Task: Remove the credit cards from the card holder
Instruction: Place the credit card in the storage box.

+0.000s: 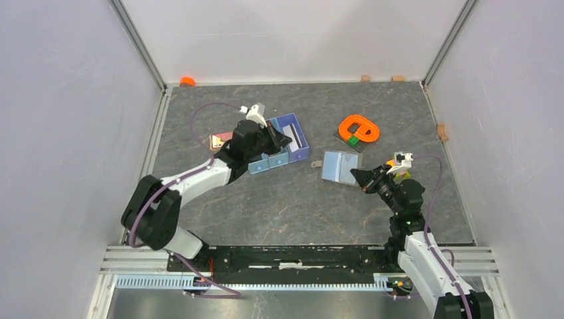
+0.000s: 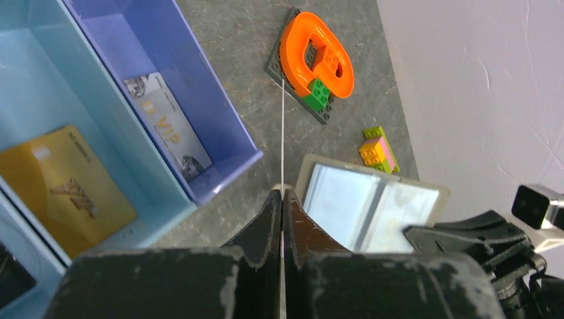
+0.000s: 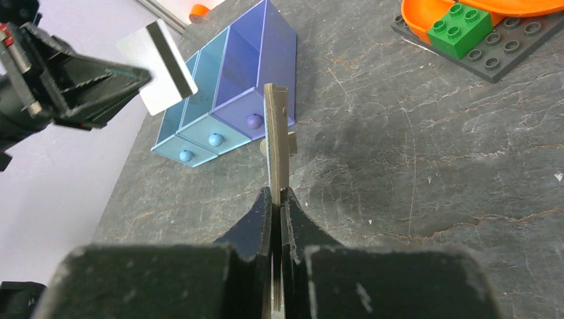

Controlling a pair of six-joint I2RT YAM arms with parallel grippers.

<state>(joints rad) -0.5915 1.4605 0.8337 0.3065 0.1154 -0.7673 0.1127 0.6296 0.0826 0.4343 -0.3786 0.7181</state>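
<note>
Fingers of the left hand [image 2: 282, 196] are pinched shut on a thin pale card [image 3: 159, 66] with a dark stripe. The hand holds it up in the air over the blue and purple tray [image 3: 279, 66]. The right hand [image 3: 276, 199] is pinched shut on one edge of the card holder [image 1: 339, 166]. The holder is held open above the counter [image 1: 279, 206], a little way from the tray. A gold card [image 2: 63, 186] lies in a light blue box of the tray, and a white card [image 2: 166, 126] lies in the purple box. Something dark sits in another box, but I cannot tell what it is. I think most of the job is done. The held card needs a place to go, and the holder's pockets look empty, though I cannot be sure. The tray walls are tall and thin, so the card has to go down between them. Bare counter lies between the tray and the holder. An orange toy [image 2: 316, 56] and a little brick block [image 2: 378, 151] sit near the holder's far side.
</note>
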